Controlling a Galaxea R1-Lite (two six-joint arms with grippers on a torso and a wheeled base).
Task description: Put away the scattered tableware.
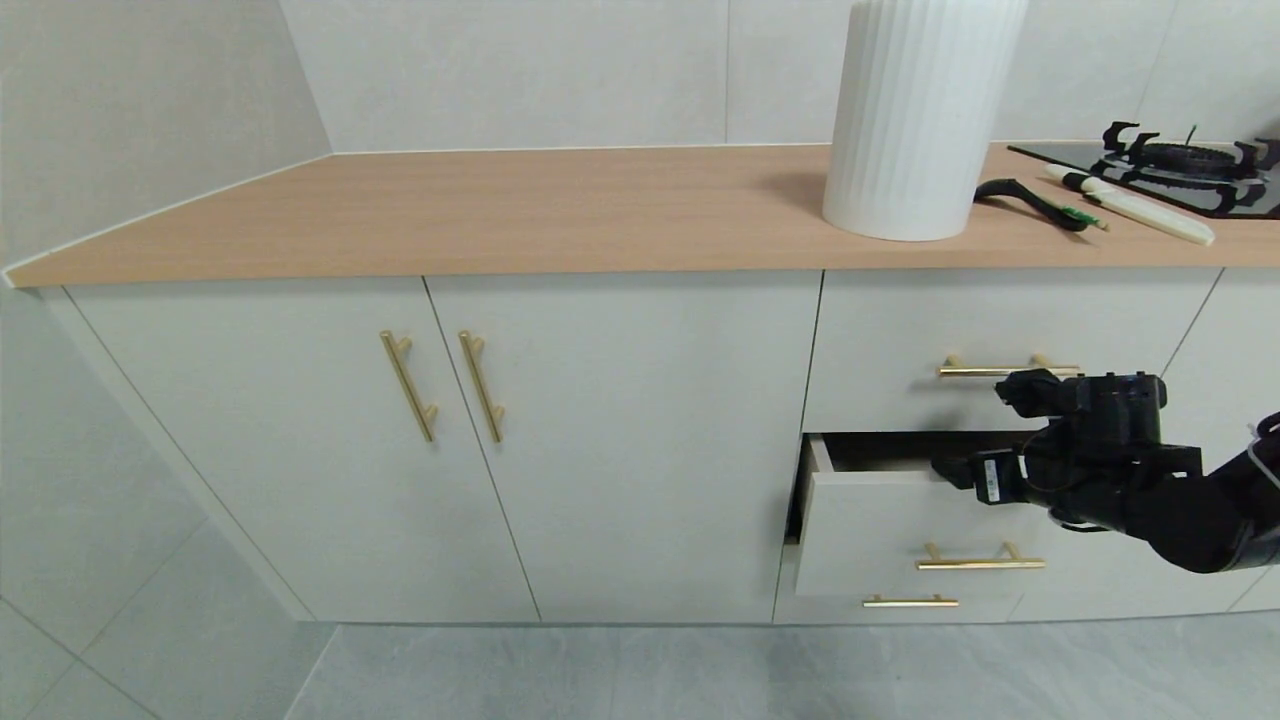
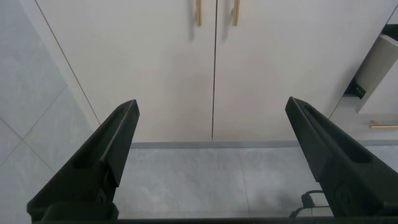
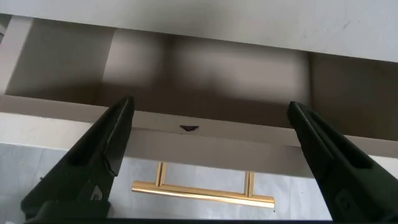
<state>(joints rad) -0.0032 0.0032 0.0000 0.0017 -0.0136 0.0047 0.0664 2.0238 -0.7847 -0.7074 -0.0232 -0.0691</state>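
Note:
On the wooden counter, at the right, lie a black-handled utensil with a green tip and a long white utensil. Below them the middle drawer stands partly pulled out, its inside dark. My right gripper hangs open just in front of the drawer's gap, holding nothing. In the right wrist view the open gripper faces the drawer's top edge and its gold handle. My left gripper is open and empty, facing the cabinet doors low above the floor.
A tall white ribbed container stands on the counter beside the utensils. A black hob with a burner grate sits at the far right. Two cabinet doors with gold handles are to the left; a shut drawer lies above the open one.

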